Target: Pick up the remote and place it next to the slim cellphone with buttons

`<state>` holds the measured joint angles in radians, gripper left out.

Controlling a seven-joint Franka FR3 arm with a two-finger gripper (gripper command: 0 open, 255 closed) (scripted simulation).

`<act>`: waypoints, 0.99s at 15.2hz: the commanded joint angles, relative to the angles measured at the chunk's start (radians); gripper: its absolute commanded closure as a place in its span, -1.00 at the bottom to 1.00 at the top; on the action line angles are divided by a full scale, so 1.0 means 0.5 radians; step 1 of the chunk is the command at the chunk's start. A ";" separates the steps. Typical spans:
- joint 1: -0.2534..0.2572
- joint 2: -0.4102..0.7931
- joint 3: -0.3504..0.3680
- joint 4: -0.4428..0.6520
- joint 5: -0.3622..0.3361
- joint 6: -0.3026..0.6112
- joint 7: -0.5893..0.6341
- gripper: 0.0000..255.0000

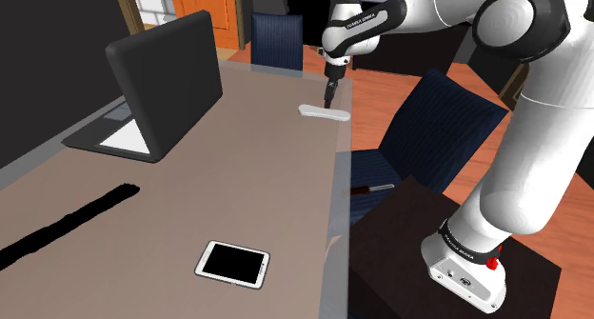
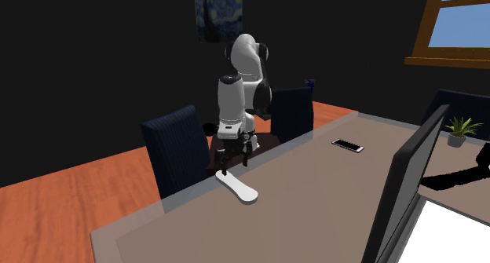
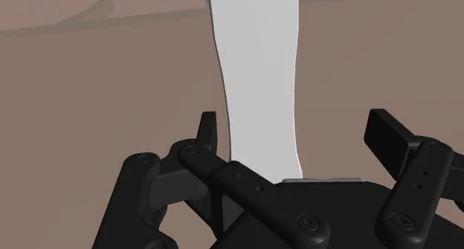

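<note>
The remote (image 1: 324, 111) lies flat on the table (image 1: 247, 174), close to the edge on the arm's side. The gripper (image 1: 327, 100) stands just above one end of it, pointing down. In the shoulder view I cannot judge the fingers, because they look like one dark tip.

The wrist view answers this. The two fingers (image 3: 208, 132) stand wide apart and the white remote (image 3: 260, 76) runs away from between them. It is nearer to one finger than to the other, with a thin gap even on the near side. So the hand is wide open and holds nothing. The far end of the remote is cut off at the border of this view.

The second exterior view looks across the table toward the arm. There the gripper (image 2: 234, 166) hangs over the end of the remote (image 2: 238, 187) that is closer to the arm. Whether the tips reach the table top I cannot say. A blue chair (image 2: 177, 147) stands just behind the remote.

The phone (image 2: 347, 145) lies further along the table, well apart from the remote. In the shoulder view the phone (image 1: 233, 263) shows a white frame and a black screen; I cannot make out buttons.

The open laptop (image 1: 167, 74) is whole at the shoulder view's left. In the second exterior view the laptop (image 2: 404, 191) is cut off at the right. A black streak (image 1: 67, 222) crosses the table near it; what it is, I cannot tell.
</note>
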<state>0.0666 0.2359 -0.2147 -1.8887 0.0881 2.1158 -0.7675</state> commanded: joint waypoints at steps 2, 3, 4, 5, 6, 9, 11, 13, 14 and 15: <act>-0.022 0.168 0.017 0.137 0.026 0.019 -0.103 -1.00; -0.023 0.179 0.019 0.125 0.030 0.042 -0.106 -1.00; -0.024 0.191 0.020 0.114 0.033 0.065 -0.108 -1.00; -0.025 0.204 0.022 0.103 0.037 0.088 -0.110 -1.00; -0.025 0.216 0.024 0.093 0.041 0.110 -0.113 -1.00; -0.027 0.250 0.028 0.068 0.051 0.168 -0.120 -1.00; -0.027 0.250 0.028 0.068 0.051 0.168 -0.120 -1.00; -0.027 0.250 0.028 0.068 0.051 0.168 -0.120 -1.00; -0.027 0.250 0.028 0.068 0.051 0.168 -0.120 -1.00; -0.027 0.250 0.028 0.068 0.051 0.168 -0.120 -1.00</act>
<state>0.0529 0.3608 -0.2005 -1.8545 0.1138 2.1996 -0.8273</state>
